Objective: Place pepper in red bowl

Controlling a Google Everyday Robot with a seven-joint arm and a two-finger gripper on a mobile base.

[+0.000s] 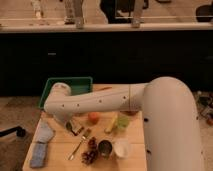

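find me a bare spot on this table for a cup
Bare wood shows between the blue cloth and the fork, front left of the table. From the fork rightward it is crowded: grapes, metal cup, white cup, orange fruit, green cup. The gripper hangs left of the orange fruit.

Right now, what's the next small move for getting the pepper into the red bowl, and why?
Probably carry the hand across until it is above the pepper. The hand hangs low by the fork, while the pepper lies beside the pale cup, on the far side of the orange.
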